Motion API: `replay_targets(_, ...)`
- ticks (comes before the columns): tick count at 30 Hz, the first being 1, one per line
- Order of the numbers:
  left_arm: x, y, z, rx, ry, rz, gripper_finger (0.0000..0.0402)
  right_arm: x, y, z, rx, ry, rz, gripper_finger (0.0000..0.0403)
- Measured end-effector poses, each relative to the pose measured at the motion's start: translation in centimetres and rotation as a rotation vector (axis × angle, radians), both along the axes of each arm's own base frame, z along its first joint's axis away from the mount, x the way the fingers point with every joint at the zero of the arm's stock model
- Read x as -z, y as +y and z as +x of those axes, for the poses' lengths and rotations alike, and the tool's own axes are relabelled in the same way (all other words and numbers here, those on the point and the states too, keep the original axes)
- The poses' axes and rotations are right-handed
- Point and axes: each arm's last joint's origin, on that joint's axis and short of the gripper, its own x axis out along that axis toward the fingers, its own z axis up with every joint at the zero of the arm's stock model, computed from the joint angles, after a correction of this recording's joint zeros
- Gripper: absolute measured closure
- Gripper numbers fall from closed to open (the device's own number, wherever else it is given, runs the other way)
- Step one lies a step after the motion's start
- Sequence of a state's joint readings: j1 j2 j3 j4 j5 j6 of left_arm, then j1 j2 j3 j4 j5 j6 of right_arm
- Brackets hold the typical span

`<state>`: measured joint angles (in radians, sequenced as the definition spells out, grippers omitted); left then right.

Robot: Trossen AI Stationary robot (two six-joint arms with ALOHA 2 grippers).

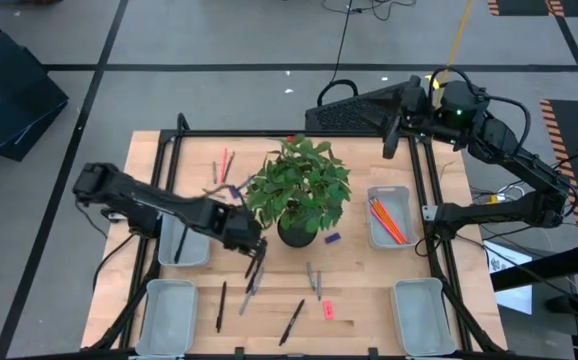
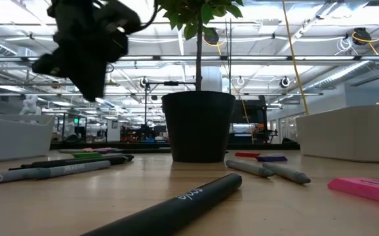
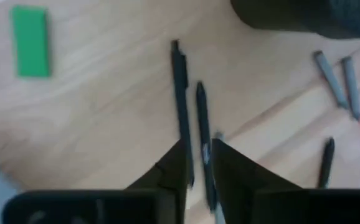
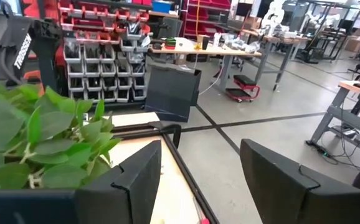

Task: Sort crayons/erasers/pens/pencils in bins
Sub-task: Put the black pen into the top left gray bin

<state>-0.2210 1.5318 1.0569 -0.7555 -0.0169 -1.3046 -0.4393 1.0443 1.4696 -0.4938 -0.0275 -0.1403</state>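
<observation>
Lining up over a black pen beside the plant pot (image 1: 297,232).
Hovering the left gripper (image 3: 198,163), fingers slightly parted and empty, above the pen (image 3: 203,134); lowering squarely, straddling only that pen, avoiding its neighbour (image 3: 180,87).

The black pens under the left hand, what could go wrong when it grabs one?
Two pens lie side by side right in front of the left hand, so its open fingers might pinch both, or nudge one away. The plant pot stands close beside that hand, so a wide swing could bump it or brush the leaves. The right hand waits far off by the table's back edge, so it cannot help.
</observation>
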Motion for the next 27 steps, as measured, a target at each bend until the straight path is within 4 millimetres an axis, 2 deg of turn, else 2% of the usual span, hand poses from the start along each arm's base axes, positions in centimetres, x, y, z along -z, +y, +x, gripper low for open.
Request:
replay_targets(4,1.7,-1.2,1.3,0.015,-0.023,0.059,0.0298,0.0,0.0,0.0,-0.006,0.001,-0.009,0.0193)
replay_targets(10,4.8,-2.5,1.6,0.052,0.094,0.100,0.0296,0.1,0.1,0.0,-0.030,0.006,0.005,0.0193)
replay_targets(14,6.2,-2.9,2.0,0.070,0.113,0.122,0.0295,0.1,0.1,0.0,-0.030,0.008,0.014,0.0193)
replay_targets(27,7.3,-2.4,2.4,0.071,0.132,0.186,0.0295,0.1,0.1,0.0,-0.025,-0.003,0.038,0.0193)
